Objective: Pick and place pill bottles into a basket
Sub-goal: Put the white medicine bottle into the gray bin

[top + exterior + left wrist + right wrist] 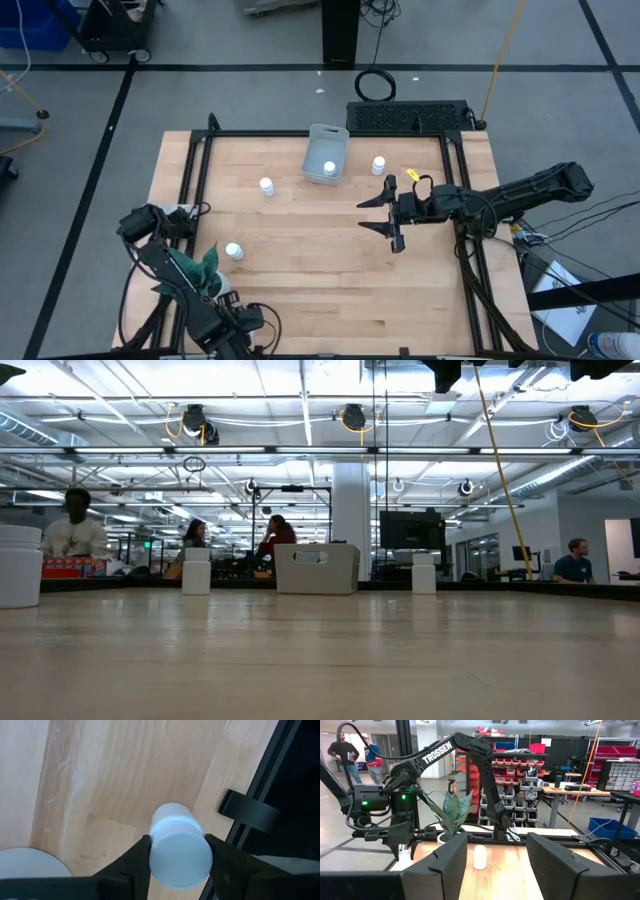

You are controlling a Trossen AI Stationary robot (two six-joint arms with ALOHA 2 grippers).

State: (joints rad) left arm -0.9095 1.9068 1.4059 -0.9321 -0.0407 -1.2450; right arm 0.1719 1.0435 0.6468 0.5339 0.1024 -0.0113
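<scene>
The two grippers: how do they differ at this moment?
The left gripper is shut on a pill bottle near the table's front edge; the right gripper is open and empty. The left points down at the wood; the right reaches level over the table's middle. Both have dark fingers.

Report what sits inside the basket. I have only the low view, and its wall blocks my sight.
Observer: The high view shows one pill bottle standing inside the basket.
Operator: Locate the claws. None show here.
Observer: The right claw hangs open and empty over the table, right of centre.
Operator: Now give me the left.
Observer: The left claw is shut on a second pill bottle, close to the black frame at the table's edge.
</scene>
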